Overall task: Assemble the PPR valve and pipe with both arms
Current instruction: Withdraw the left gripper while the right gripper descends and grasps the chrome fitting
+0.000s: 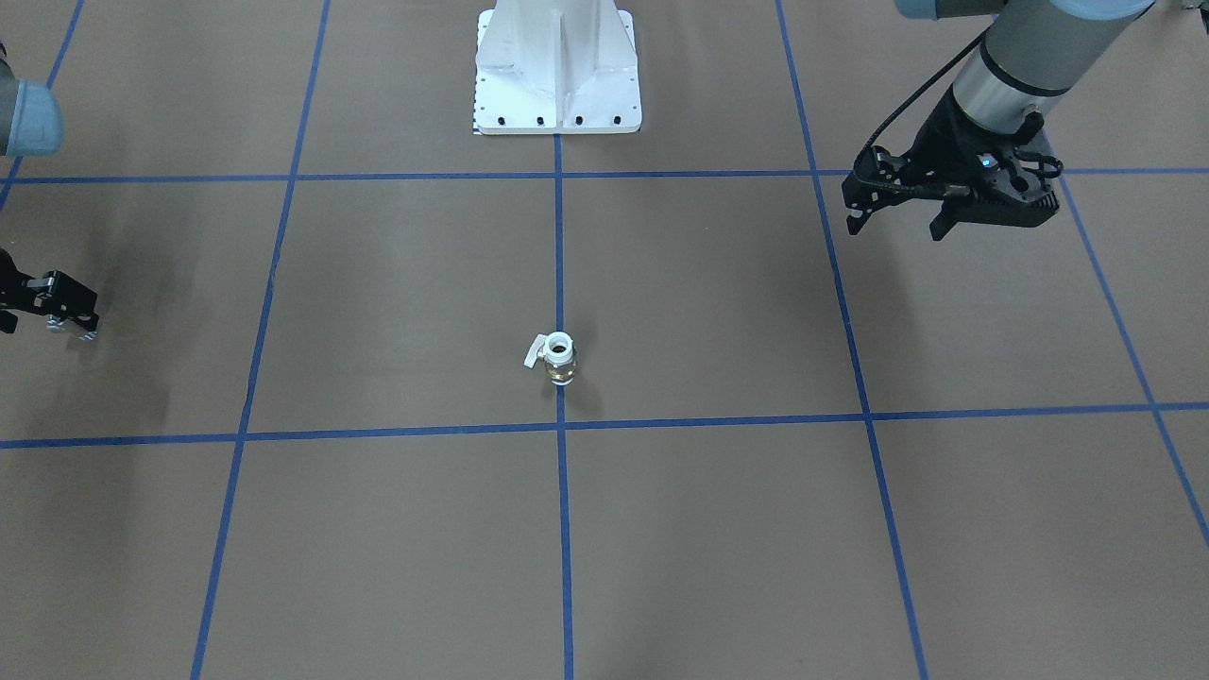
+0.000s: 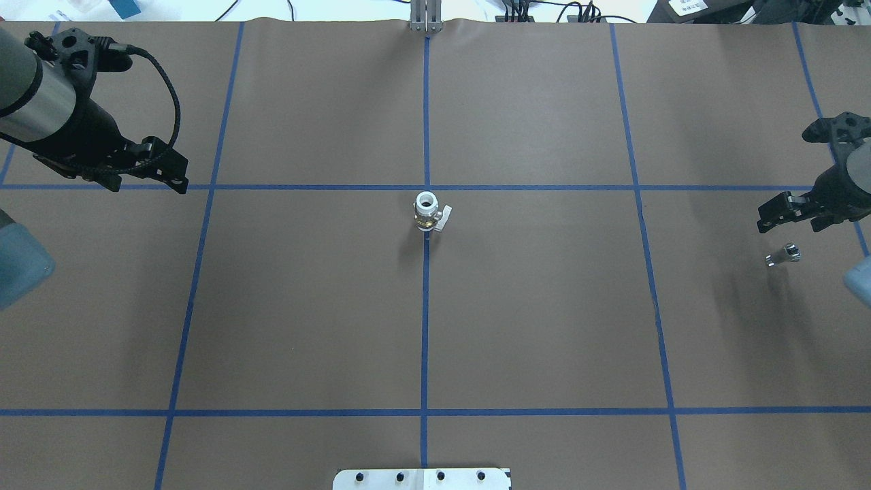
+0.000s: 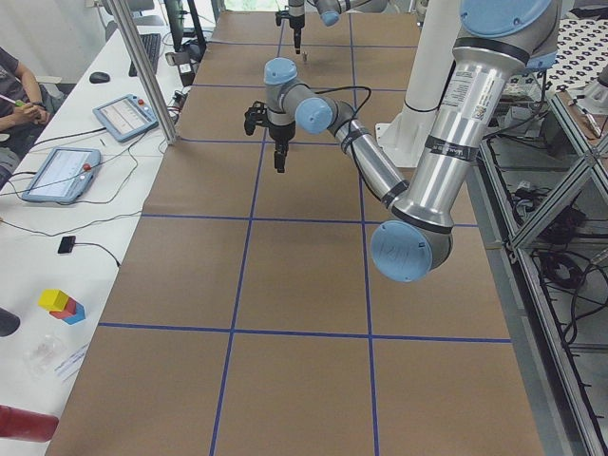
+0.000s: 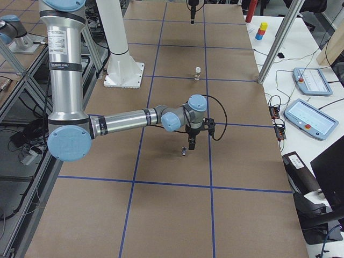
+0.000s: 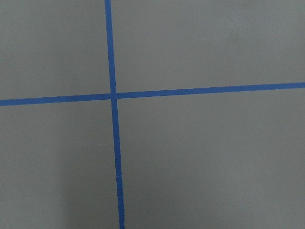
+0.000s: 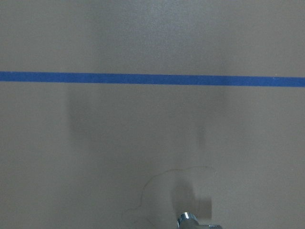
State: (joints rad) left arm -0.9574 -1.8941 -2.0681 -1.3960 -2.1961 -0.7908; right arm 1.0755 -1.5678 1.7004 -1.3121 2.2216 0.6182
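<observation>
The PPR valve (image 2: 427,212), with white ring ends, a brass middle and a white side handle, stands upright at the table's centre (image 1: 559,357) on the blue centre line, and it shows small in the right side view (image 4: 198,72). The pipe (image 2: 782,256), a tiny silver piece, lies near the table's right end (image 4: 184,152); its tip shows at the bottom edge of the right wrist view (image 6: 188,220). My right gripper (image 2: 793,221) hangs open and empty just above and beyond the pipe. My left gripper (image 1: 895,225) hangs open and empty over the far left (image 2: 144,182).
The white bolted pedestal (image 1: 557,66) stands at the robot's edge of the table. Blue tape lines (image 5: 113,95) divide the brown table cover. Tablets (image 3: 62,171) and cables lie on a side bench, where a person's arm (image 3: 19,95) shows.
</observation>
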